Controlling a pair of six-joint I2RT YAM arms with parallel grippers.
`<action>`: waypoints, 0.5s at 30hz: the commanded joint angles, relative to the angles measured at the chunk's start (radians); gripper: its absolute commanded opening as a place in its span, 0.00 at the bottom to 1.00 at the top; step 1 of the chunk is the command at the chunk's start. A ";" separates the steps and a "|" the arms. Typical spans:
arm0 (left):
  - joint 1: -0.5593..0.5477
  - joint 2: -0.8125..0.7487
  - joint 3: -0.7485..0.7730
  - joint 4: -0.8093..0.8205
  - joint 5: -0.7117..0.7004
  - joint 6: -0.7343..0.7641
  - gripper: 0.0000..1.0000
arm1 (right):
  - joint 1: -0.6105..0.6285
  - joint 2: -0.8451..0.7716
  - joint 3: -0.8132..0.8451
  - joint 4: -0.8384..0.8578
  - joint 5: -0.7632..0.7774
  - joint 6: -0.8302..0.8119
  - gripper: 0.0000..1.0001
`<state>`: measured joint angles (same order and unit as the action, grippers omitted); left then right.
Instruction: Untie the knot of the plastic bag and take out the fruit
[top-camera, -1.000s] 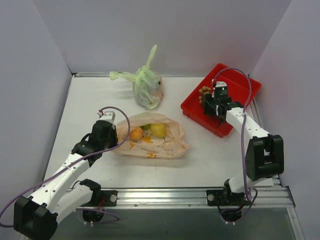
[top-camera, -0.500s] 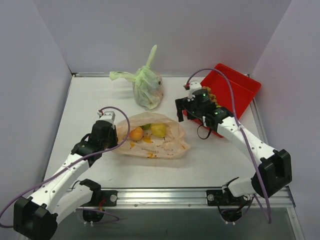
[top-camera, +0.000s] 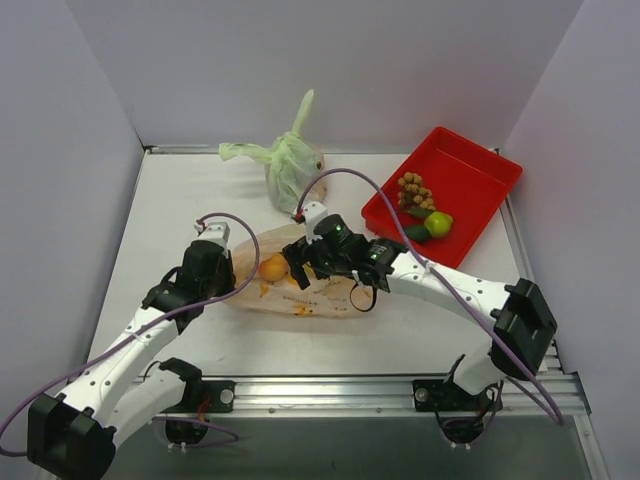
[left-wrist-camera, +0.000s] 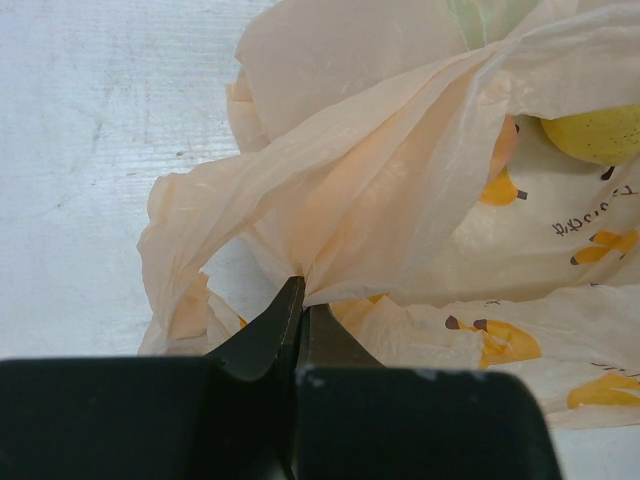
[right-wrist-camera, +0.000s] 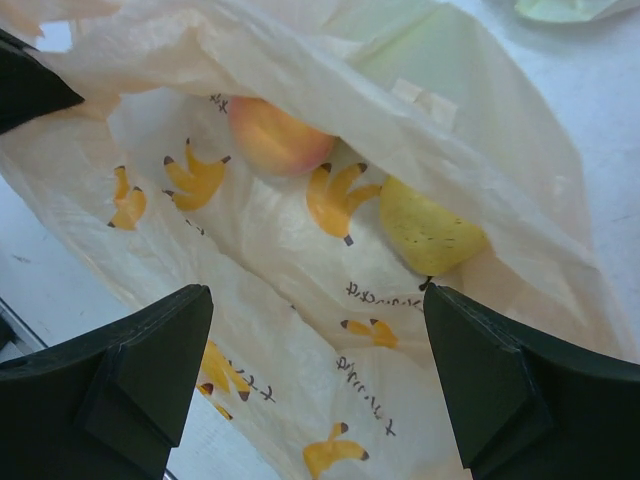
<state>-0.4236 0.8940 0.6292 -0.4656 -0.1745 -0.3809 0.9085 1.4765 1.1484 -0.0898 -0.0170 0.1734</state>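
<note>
Left hand (left-wrist-camera: 300, 300): closed tight on a gathered fold of the plastic bag (left-wrist-camera: 380, 200); in the left wrist view the two dark fingers (left-wrist-camera: 262, 335) are pressed together with the thin film pinched between their tips

Left hand's place: at the left edge of the bag, low over the desk (top-camera: 180, 200), as seen from above (top-camera: 232, 282)

Right hand (right-wrist-camera: 312, 300): spread wide, nothing held between its fingers (right-wrist-camera: 150, 370); it is held just over the open mouth of the bag and pointed into it

Right hand's place: over the middle of the bag in the top view (top-camera: 300, 262), with the right arm reaching across from the right side of the desk

Plastic bag: pale orange, crinkled, printed with yellow-orange banana marks; it lies on its side on the desk between the two arms (top-camera: 335, 292), its upper film drawn towards the left hand's grip

Fruit inside the bag: a peach-pink fruit (right-wrist-camera: 275, 135) and a yellowish fruit (right-wrist-camera: 430, 230) are seen through the mouth, near each other on the lower film

Fruit outside the bag: a cluster of brown balls (top-camera: 412, 188) and a green apple (top-camera: 438, 223) lie in the red tray (top-camera: 480, 165); a dark green piece (top-camera: 415, 232) lies just beside the apple

Red tray: at the right rear of the desk, apart from the pale orange bag

Green bag (top-camera: 292, 175): tied shut with an upright tail, set behind the pale orange bag
</note>
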 joint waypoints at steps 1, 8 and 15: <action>0.005 -0.017 0.003 0.042 0.012 -0.001 0.00 | 0.017 0.082 0.031 0.024 0.014 0.052 0.89; 0.005 -0.021 0.001 0.042 0.017 -0.001 0.00 | 0.010 0.191 0.036 0.071 0.285 0.101 0.89; 0.005 -0.023 0.000 0.045 0.027 -0.001 0.00 | -0.020 0.284 0.031 0.208 0.350 0.101 0.89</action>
<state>-0.4236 0.8886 0.6292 -0.4656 -0.1616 -0.3809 0.9070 1.7348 1.1507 0.0254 0.2508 0.2512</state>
